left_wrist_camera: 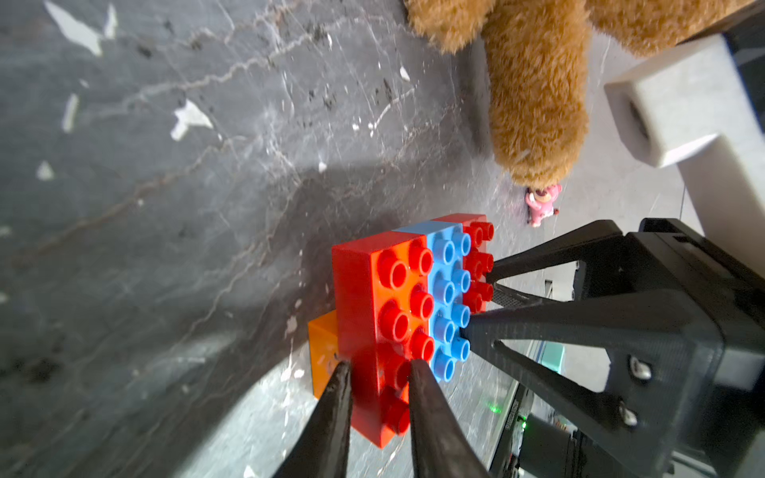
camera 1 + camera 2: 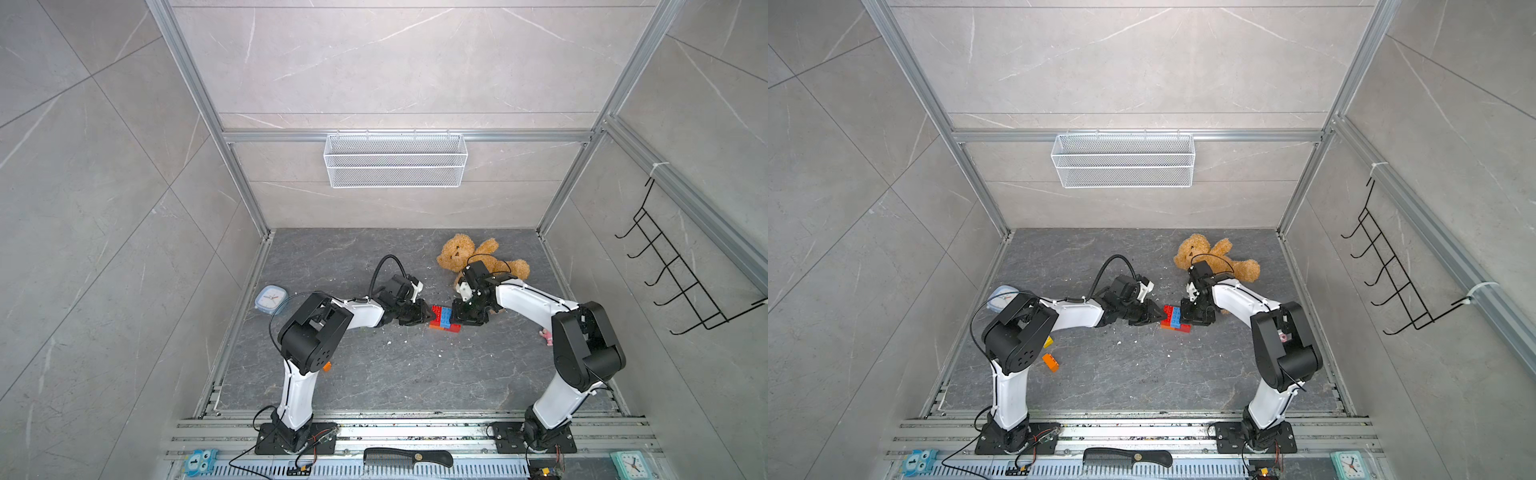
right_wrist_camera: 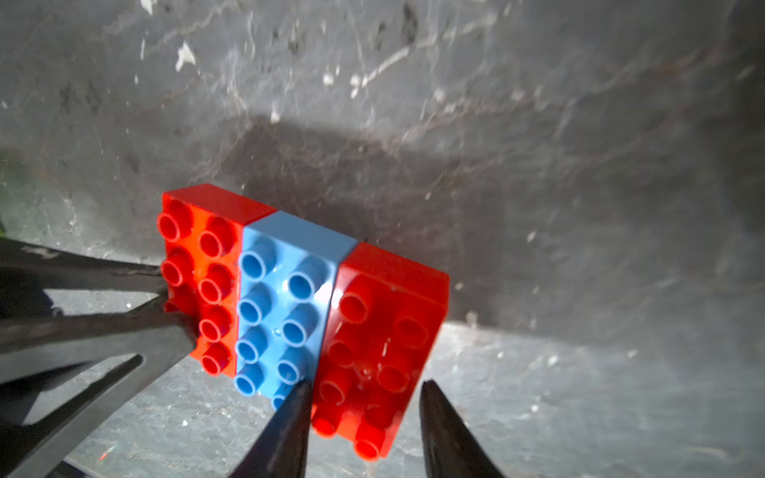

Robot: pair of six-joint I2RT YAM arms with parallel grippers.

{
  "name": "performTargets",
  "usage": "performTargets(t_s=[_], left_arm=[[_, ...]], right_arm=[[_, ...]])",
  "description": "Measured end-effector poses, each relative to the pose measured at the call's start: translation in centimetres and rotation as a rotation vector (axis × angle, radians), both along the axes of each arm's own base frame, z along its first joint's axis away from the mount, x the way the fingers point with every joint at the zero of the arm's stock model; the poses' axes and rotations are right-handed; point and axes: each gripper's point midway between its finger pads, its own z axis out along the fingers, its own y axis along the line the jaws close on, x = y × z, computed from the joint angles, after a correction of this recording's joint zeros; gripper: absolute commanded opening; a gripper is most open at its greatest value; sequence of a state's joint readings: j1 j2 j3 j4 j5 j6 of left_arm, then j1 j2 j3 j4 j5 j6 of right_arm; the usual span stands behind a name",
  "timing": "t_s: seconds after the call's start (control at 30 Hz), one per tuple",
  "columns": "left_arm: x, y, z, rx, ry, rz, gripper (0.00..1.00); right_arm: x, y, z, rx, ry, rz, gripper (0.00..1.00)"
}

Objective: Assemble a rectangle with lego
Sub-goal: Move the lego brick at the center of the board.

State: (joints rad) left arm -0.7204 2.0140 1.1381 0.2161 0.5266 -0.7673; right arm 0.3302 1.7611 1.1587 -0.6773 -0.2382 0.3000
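The lego block (image 2: pixel 444 318) (image 2: pixel 1175 318) lies mid-table. On top are a left red brick (image 1: pixel 372 298), a blue brick (image 1: pixel 449 289) (image 3: pixel 285 298) and a right red brick (image 3: pixel 381 343) side by side, with an orange brick (image 1: pixel 323 356) beneath. My left gripper (image 1: pixel 378 366) (image 2: pixel 428 316) is shut on the left red brick's near end. From the opposite side my right gripper (image 3: pixel 366 385) (image 2: pixel 455 320) is open round the right red brick, one finger at the blue seam, one at the outer side. A loose orange brick (image 2: pixel 1050 361) and a yellow one (image 2: pixel 1048 341) lie by the left arm.
A brown teddy bear (image 2: pixel 478 257) lies just behind the right wrist. A tiny pink figurine (image 2: pixel 546 336) (image 1: pixel 542 202) sits by the right arm. A small clock box (image 2: pixel 271 298) stands at the table's left edge. A white wire basket (image 2: pixel 395 160) hangs on the back wall.
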Motion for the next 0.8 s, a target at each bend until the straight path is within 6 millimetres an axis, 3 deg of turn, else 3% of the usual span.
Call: performTargets(t_s=[0.3,0.8], left_arm=[[2.0,-1.7,0.1,-0.025,-0.016,0.011,0.27],[1.1,-2.4,0.2,-0.034,0.001,-0.010,0.32]], right_arm=[[2.1,-1.7,0.1,-0.060,-0.025,0.049,0.49],[2.6,-1.8,1.6,-0.088,-0.037,0.091,0.64]])
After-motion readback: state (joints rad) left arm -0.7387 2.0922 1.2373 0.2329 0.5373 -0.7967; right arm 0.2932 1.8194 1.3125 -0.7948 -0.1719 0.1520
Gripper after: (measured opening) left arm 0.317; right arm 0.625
